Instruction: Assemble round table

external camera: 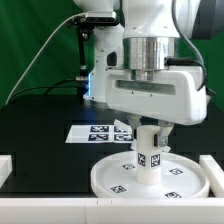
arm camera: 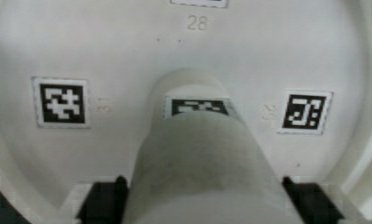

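Nearest the lens, the white round disc (external camera: pixel 120 182) of the round table is lying rim-up on the black surface (external camera: pixel 40 115), its floor showing several square tags. At its middle the short cylindrical post (external camera: pixel 151 152) is standing upright, its lower end meeting the disc's floor. The Panda arm's jaws are gripping it from above. They are closed to the post's width, with one dark fingertip (arm camera: pixel 108 192) pressing each side in the wrist view and nothing else in their hold. Beyond the disc, the marker board (external camera: pixel 92 132) is lying flat on the surface, not touching it. By the look of things the arm is seating the post into the disc's centre, an early step of the assembly. Whether the post is fast there cannot be told. The next move is likely calling for a release and a fresh grip on the post while keeping it plumb, since a tilt could cross the joint or drag the loose disc around.
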Controlling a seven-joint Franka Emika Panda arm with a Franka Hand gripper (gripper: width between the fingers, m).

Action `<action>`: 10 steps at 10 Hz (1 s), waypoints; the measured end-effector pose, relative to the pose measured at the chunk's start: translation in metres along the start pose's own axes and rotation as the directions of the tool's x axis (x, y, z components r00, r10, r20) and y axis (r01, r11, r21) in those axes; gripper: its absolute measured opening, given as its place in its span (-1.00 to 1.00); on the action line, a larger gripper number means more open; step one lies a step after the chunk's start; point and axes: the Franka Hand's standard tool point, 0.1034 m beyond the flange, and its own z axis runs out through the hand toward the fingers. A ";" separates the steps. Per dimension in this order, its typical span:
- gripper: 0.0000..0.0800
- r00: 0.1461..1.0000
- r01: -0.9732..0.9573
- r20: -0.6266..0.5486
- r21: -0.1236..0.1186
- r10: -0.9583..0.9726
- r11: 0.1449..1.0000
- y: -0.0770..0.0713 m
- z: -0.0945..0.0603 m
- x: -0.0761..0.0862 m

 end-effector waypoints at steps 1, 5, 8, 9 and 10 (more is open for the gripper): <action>0.02 0.989 -0.146 0.025 0.016 0.146 0.989 0.002 -0.001 0.001; 0.02 0.903 -0.425 0.063 0.001 0.424 0.905 0.002 0.000 -0.001; 0.56 0.988 -0.139 0.074 0.009 0.138 0.990 0.003 -0.001 0.002; 0.56 0.995 0.015 0.095 0.016 -0.016 1.000 0.003 -0.001 0.001; 0.61 0.986 0.122 0.109 0.021 -0.124 0.992 0.006 0.001 -0.001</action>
